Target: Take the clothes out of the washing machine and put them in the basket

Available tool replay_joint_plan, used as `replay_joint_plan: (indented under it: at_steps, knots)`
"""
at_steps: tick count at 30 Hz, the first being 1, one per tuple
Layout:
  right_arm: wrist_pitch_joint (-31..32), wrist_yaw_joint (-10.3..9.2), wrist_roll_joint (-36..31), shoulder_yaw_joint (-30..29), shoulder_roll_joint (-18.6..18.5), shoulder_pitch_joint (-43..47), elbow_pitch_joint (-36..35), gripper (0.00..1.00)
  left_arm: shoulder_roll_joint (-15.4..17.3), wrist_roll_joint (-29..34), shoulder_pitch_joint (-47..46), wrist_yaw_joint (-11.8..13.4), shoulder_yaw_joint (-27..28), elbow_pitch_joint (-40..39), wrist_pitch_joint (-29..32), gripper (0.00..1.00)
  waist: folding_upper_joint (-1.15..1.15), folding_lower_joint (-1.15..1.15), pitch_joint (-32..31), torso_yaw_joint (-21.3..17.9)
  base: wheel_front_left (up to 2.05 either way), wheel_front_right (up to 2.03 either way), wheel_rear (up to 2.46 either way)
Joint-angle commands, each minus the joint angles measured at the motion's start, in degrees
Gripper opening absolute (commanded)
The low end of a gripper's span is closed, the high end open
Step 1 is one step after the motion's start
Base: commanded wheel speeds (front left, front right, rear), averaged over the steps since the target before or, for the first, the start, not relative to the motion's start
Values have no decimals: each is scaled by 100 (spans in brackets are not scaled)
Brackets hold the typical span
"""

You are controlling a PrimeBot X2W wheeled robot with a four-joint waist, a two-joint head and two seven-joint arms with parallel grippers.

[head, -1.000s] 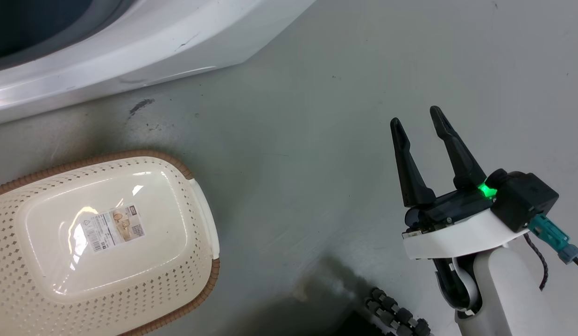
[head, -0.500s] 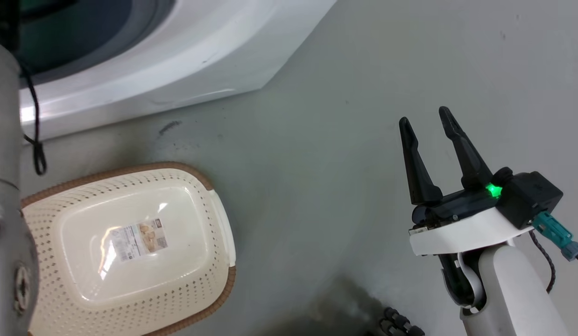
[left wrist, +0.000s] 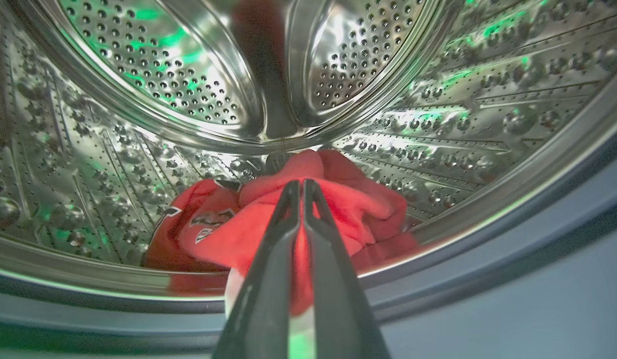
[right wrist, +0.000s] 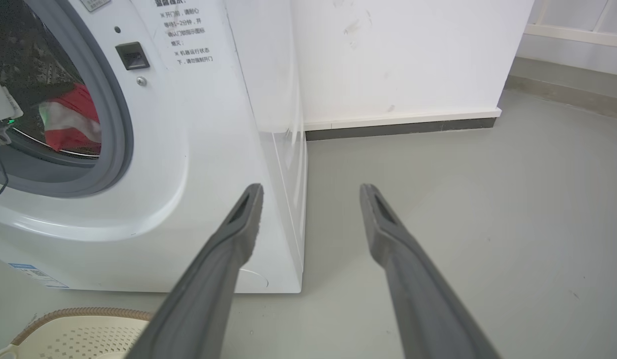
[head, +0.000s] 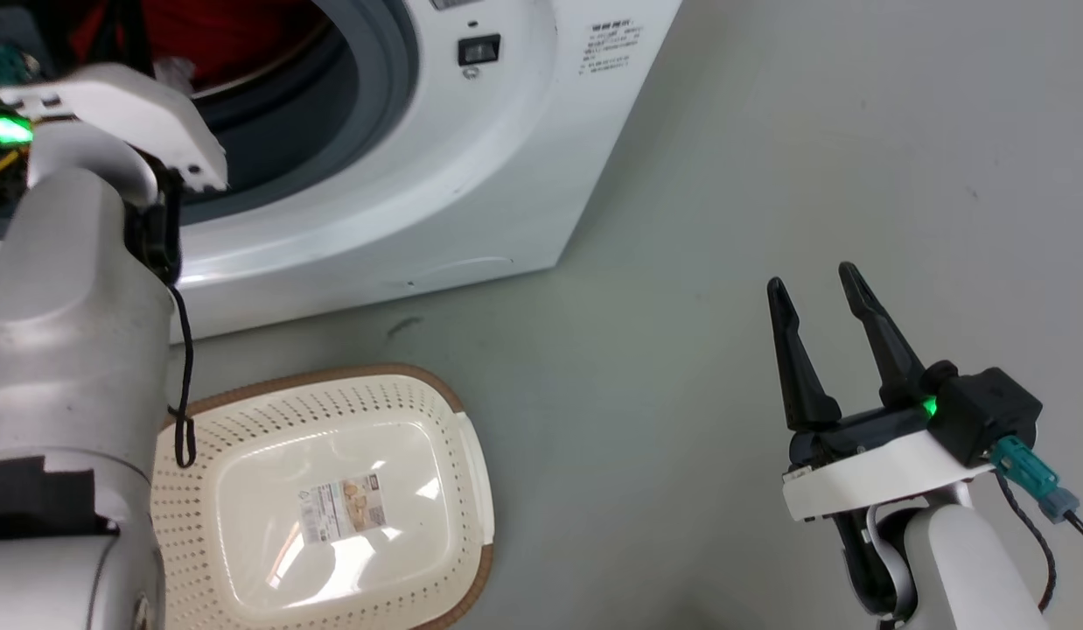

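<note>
Grey floor (head: 681, 350) fronts the washing machine (head: 471, 175) at upper left, where the left gripper (left wrist: 301, 187), pinched seemingly on the clothes (left wrist: 348, 209) in its drum, must next withdraw toward the basket (head: 471, 455) at lower left, the right gripper (head: 812, 276) idling wide apart.

Bright red fabric clothes (left wrist: 373, 209) bunched low in white front-loading washing machine's (head: 471, 192) steel drum. Cream perforated plastic basket (head: 270, 420) upright on floor just in front.
</note>
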Motion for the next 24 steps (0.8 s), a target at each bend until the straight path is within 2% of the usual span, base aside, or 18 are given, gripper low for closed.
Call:
replay_joint_plan:
  at_steps: [1, 2, 12, 24]
  knots:
    - [-11, -3, -56, -40, 1, 121, 43, 100, -54, -21, 252, -58, 11, -162, -45, 0, 0, 0, -390, 225, 0, 0, 0]
    - [-11, -2, -92, -77, 1, 223, 82, 100, -142, -51, 648, -83, 81, -633, -50, 0, 0, 0, -618, 319, 0, 0, 0]
    - [98, -3, -160, -224, 1, 532, 140, 100, -542, 31, 1916, -184, 108, -2010, -49, 0, 0, 0, -1312, 567, 0, 0, 0]
    - [438, -2, -282, -428, 1, 1111, -117, 100, -1078, 173, 3461, -205, -6, -4128, -43, 0, 0, 0, -2045, 860, 0, 0, 0]
